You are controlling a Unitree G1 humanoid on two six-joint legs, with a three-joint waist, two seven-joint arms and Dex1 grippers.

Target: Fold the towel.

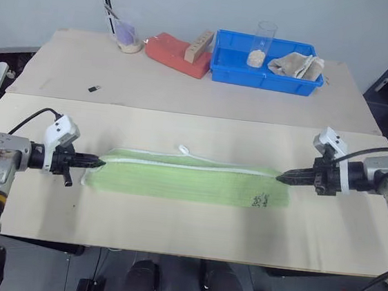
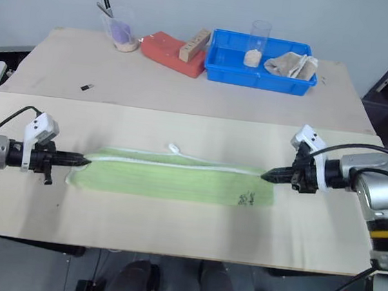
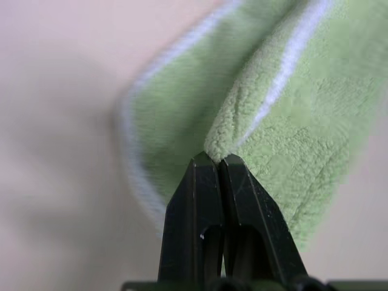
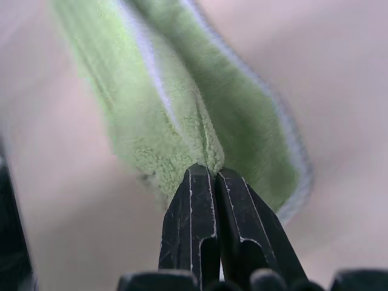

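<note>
The light green towel (image 1: 190, 180) lies stretched in a long folded strip across the near table, with white edging along its far side, a white loop (image 1: 184, 149) at the back and a small dark logo (image 1: 259, 202) near its right end. My left gripper (image 1: 100, 164) is shut on the towel's left end, pinching a fold of cloth (image 3: 224, 142). At the other end my right gripper (image 1: 280, 176) is shut on the towel's right end (image 4: 203, 148). Both grippers point inward at each other, low over the table.
On the far table stand a blue bin (image 1: 267, 63) holding a glass tube and a crumpled cloth, a red block (image 1: 178, 53) with a wooden piece on it, and a small cup (image 1: 128, 36). A small dark object (image 1: 94, 89) lies on the far table's left part.
</note>
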